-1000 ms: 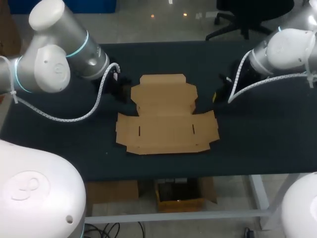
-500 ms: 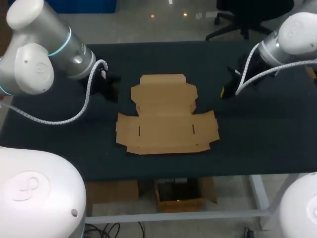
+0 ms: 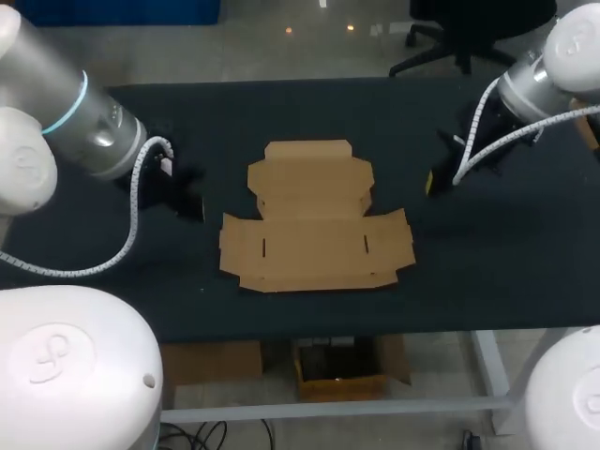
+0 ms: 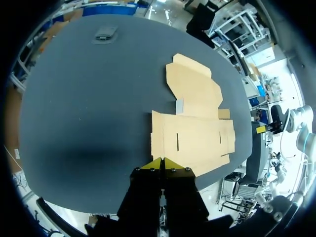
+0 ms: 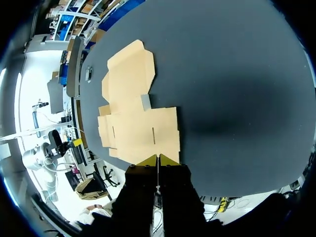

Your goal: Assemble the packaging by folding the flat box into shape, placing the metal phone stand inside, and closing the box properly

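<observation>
The flat cardboard box lies unfolded in the middle of the dark table, its wider panel with the two slits toward the near edge and its narrower panel toward the far edge. Its flaps lie flat, except two small side flaps that stand up where the two panels meet.

The left gripper hangs over bare table to the left of the box, apart from it. Its yellow tips are pressed together with nothing between them (clenched on air). The right gripper hangs over the table to the right of the box, also clear of the cardboard. Its tips likewise meet and hold nothing.

A small grey object sits on the table toward the far left corner, well apart from the box (too small to tell what it is). In the head view the left arm covers that corner.
</observation>
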